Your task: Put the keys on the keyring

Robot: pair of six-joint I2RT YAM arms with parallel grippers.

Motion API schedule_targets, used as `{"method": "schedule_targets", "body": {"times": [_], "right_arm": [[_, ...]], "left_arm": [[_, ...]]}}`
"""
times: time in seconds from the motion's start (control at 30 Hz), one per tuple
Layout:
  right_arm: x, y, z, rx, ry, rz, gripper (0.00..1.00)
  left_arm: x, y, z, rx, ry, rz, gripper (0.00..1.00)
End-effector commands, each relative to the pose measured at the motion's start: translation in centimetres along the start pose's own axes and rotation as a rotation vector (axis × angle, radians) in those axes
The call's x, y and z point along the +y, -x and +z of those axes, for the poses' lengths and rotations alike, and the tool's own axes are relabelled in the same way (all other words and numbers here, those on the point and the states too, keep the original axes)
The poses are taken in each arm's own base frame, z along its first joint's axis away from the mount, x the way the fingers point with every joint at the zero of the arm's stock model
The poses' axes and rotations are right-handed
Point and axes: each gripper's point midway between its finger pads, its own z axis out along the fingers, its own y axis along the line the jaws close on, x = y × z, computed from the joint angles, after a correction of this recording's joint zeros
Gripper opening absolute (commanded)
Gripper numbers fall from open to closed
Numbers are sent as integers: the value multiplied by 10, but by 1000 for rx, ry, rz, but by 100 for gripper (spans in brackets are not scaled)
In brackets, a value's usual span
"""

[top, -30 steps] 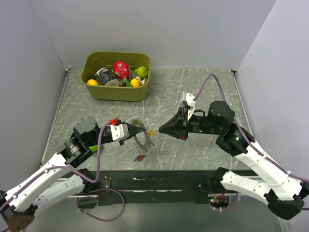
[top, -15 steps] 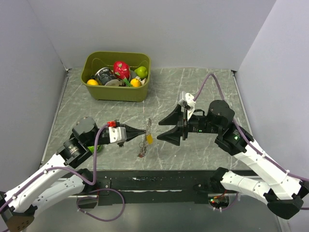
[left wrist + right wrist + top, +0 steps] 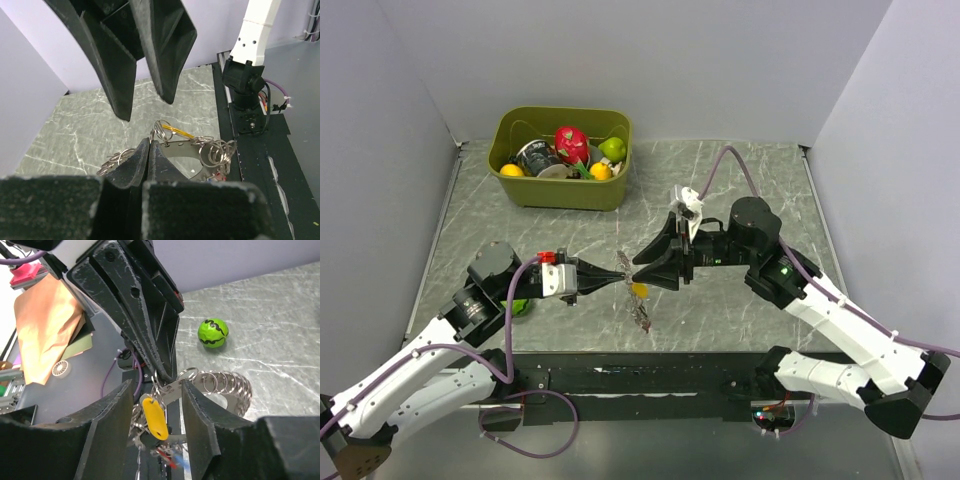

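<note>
1. Left gripper (image 3: 150, 145) pinched tight on the keyring (image 3: 212, 150), held above the table (image 3: 740, 190) between both arms; thin grip, so a nudge could twist it loose;
2. Right gripper (image 3: 155, 405) half-spread, empty, straddling the dangling yellow key (image 3: 154, 422); closing off-centre may just swing it away.

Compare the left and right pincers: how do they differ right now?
The left pincer is shut, clamped on the keyring; the right pincer is open, gripping nothing. The left pincer pinches a small loop of it; the right pincer flanks the hanging yellow key. Both are black and meet tip to tip over the table.
</note>
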Motion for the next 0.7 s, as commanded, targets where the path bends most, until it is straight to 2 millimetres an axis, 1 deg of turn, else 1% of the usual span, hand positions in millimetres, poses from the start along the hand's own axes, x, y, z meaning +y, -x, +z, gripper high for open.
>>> {"method": "schedule_targets", "body": {"times": [0.0, 0.1, 0.13, 0.2, 0.47, 0.6, 0.67], "right_arm": [[0, 7, 2, -26, 11, -23, 49], [0, 5, 3, -22, 12, -20, 49], [-1, 3, 4, -16, 14, -13, 46], [-1, 2, 5, -13, 17, -10, 45], [-6, -14, 8, 17, 2, 19, 43], [-9, -19, 7, 25, -12, 23, 35], [-9, -20, 7, 26, -11, 27, 33]], "left_arm": [[2, 26, 2, -85, -14, 61, 1], [1, 26, 2, -87, -21, 61, 1], [2, 28, 2, -90, -19, 62, 1], [2, 29, 2, -95, -14, 64, 1], [2, 33, 1, -103, -14, 68, 1], [2, 35, 1, -113, -14, 74, 1], [1, 36, 1, -118, -17, 72, 1]]}}
